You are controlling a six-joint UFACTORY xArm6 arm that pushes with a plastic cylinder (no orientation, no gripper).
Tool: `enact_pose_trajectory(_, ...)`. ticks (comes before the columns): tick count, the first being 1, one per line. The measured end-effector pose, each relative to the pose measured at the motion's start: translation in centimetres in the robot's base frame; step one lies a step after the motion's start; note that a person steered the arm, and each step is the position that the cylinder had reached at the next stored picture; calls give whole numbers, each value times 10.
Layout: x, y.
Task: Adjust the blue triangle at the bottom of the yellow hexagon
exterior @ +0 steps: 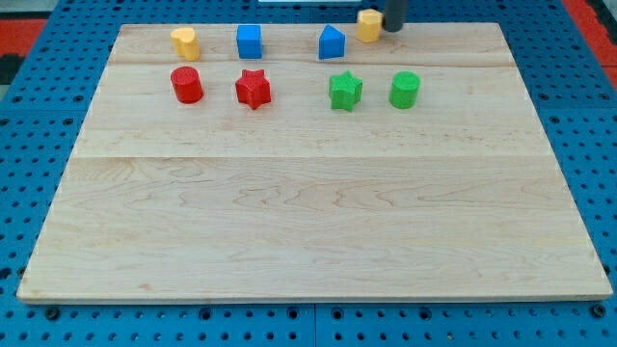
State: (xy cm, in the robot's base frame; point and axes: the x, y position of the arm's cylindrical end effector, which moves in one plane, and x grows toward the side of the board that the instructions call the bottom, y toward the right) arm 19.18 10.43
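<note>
The blue triangle (pixel 332 42) sits near the view's top, right of centre. The yellow hexagon (pixel 369 24) lies just above and to the right of it, at the board's top edge, with a small gap between them. My tip (pixel 393 29) comes down at the view's top edge and stands right against the hexagon's right side. The tip is up and to the right of the blue triangle and does not touch it.
A yellow block (pixel 184 42) and a blue cube (pixel 249 40) sit in the top row to the left. Below them are a red cylinder (pixel 187 85), a red star (pixel 253 89), a green star (pixel 345 91) and a green cylinder (pixel 405 90). The wooden board (pixel 308 222) lies on blue pegboard.
</note>
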Motion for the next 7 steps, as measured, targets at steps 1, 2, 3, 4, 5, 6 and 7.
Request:
enact_pose_trajectory(1,1,-18)
enact_pose_trajectory(2,2,-57)
enact_pose_trajectory(3,2,-102)
enact_pose_trajectory(4,1,-49)
enact_pose_trajectory(5,19,-12)
enact_pose_trajectory(6,33,-66)
enact_pose_trajectory(7,33,-116)
